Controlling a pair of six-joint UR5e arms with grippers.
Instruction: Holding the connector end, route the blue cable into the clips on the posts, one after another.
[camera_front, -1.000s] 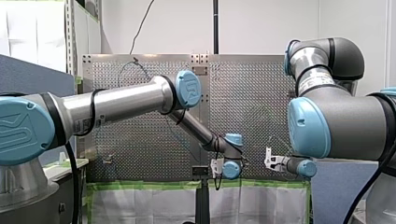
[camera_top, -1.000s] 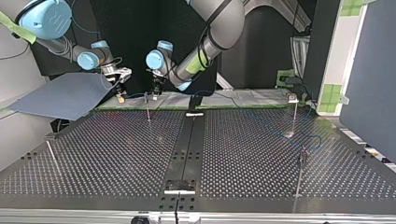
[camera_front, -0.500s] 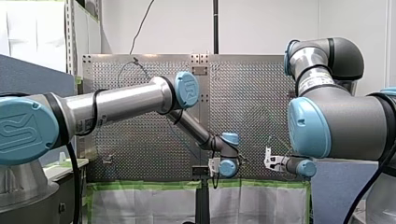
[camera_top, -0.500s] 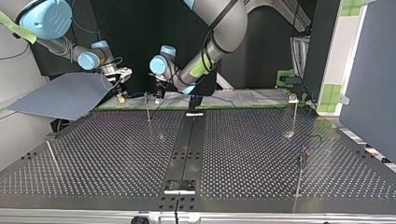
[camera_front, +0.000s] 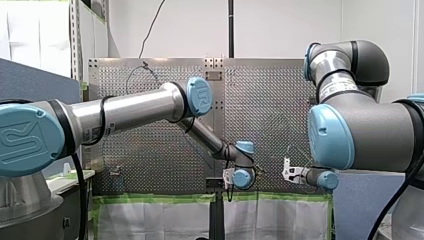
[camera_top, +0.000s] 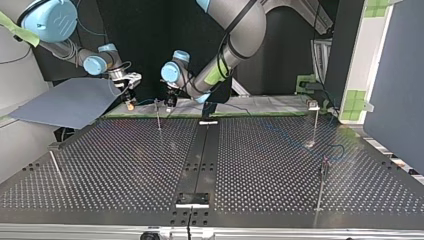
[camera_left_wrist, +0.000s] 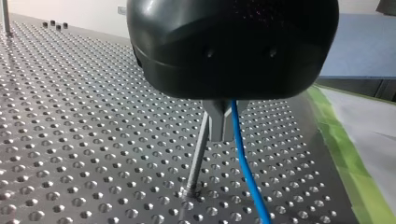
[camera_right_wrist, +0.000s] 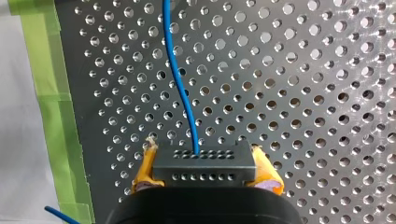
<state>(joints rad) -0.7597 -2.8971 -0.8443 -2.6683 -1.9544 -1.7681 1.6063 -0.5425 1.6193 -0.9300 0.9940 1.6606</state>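
Robotics lab, perforated table (camera_top: 125, 165), green tape (camera_right_wrist: 60, 116)

A pale stylised mark that reads as "UR" stands on the blue elbow cap (camera_front: 200, 96) of my left arm in the front view. The same mark, larger, stands on that arm's shoulder cap (camera_front: 24, 140). In the top view it shows again on the big blue cap (camera_top: 50, 19) of my right arm. A white label (camera_front: 339, 86) with dark print wraps my right arm below its upper joint, and a small sticker (camera_front: 93, 133) sits on my left arm. The print on both is too small to read.
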